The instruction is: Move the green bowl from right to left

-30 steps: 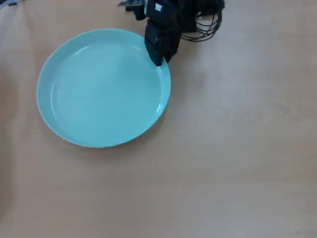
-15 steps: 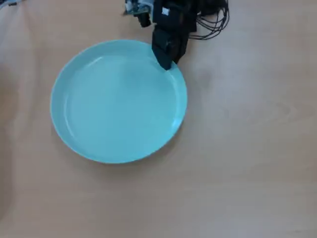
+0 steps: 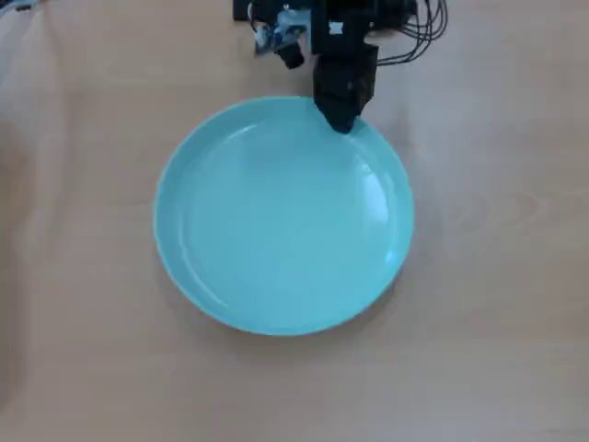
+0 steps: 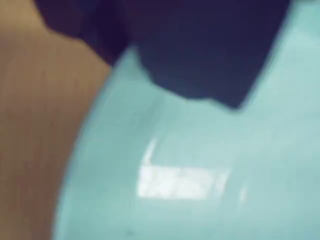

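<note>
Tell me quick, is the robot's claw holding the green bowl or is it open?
Gripper: sits at the far rim of the green bowl; it is pinching the rim, since the jaws are shut and the bowl moves along with them.

Green bowl: smooth, glossy glaze-like finish, pale turquoise, bright light reflections on the inner surface. Tabletop: light wood-look surface, faint grain, matt. Pincer: black, matt, plastic-looking; blurred in the wrist view.
</note>
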You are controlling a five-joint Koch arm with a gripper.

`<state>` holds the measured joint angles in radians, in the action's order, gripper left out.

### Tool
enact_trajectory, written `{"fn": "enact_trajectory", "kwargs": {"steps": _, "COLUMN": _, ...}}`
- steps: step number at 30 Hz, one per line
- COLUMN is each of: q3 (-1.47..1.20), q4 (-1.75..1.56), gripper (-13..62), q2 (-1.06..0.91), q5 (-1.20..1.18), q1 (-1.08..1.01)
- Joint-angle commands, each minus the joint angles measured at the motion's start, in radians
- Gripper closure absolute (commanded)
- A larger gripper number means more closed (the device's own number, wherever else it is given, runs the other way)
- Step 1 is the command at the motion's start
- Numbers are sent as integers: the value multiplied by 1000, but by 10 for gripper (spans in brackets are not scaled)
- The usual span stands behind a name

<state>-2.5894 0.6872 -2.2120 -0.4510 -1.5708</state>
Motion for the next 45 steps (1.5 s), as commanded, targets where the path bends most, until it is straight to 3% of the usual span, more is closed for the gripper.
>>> {"fn": "enact_trajectory", "kwargs": {"steps": 1, "q3": 123, "q4": -40, "gripper": 571, "q2": 9, "q5": 20, "q1": 57}}
{"fn": "enact_trajectory", "kwargs": {"steps": 45, "q3": 236, "q4": -178, "gripper": 571, "q2": 206, "q5": 23, "q1": 813}}
